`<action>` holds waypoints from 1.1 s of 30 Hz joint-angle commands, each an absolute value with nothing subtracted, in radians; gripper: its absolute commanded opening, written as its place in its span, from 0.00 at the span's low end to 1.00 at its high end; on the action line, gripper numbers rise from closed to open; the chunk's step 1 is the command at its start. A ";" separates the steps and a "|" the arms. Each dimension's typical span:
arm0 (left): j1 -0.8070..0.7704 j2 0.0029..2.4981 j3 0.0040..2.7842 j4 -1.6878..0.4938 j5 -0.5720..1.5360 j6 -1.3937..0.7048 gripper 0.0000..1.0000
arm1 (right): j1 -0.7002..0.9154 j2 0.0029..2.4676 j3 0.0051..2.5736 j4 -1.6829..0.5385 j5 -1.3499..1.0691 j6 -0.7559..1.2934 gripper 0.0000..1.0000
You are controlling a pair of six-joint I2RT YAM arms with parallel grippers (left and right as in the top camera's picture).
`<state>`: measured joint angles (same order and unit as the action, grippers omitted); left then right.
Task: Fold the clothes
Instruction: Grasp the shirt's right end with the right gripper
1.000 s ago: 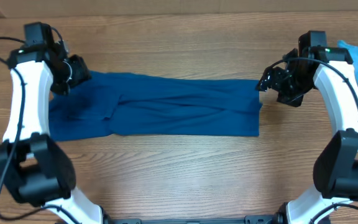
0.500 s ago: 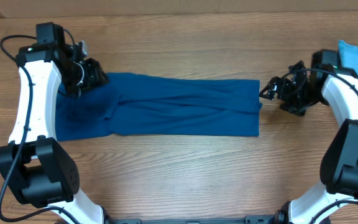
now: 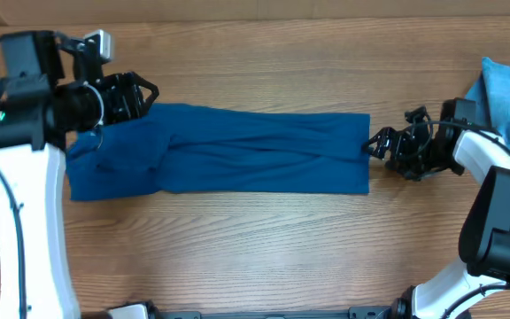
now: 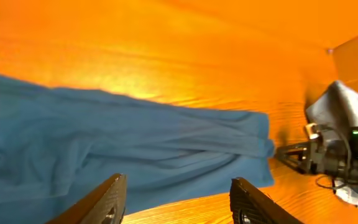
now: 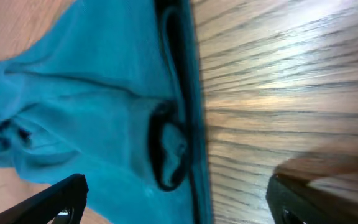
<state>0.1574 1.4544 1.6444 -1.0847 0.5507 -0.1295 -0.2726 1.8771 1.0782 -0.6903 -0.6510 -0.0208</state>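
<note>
The clothes in hand are one deep-blue shirt (image 3: pixel 237 151), lying as a long folded strip across the middle of the table; it also shows as the shirt (image 4: pixel 104 143) and as the shirt's edge (image 5: pixel 104 93). My left gripper (image 3: pixel 147 97) hovers high over the strip's far left corner. It is open, and the left wrist view shows nothing between the left gripper's (image 4: pixel 179 202) fingers. My right gripper (image 3: pixel 374 144) sits low at the strip's right end. Its jaws are wide open, and the right gripper (image 5: pixel 176 186) straddles the shirt's hem without holding it.
A light-blue garment (image 3: pixel 507 89) lies bunched at the table's far right, behind the right arm. The wooden table (image 3: pixel 255 248) shows in front of the strip and behind it.
My left arm has risen and swung off the shirt's left end, toward the middle. My right gripper has dropped toward the shirt's right edge and opened wider.
</note>
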 commanded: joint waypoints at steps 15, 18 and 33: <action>0.156 1.383 1.652 -1.073 0.660 -0.112 0.61 | -0.228 2.020 0.968 -0.519 -0.756 0.017 0.90; 0.156 1.383 1.652 -1.073 0.669 -0.114 0.61 | -0.196 2.020 0.968 -0.529 -0.736 0.018 0.88; 0.156 1.383 1.652 -1.081 0.674 -0.120 0.62 | -0.185 2.020 0.968 -0.503 -0.735 -0.001 0.53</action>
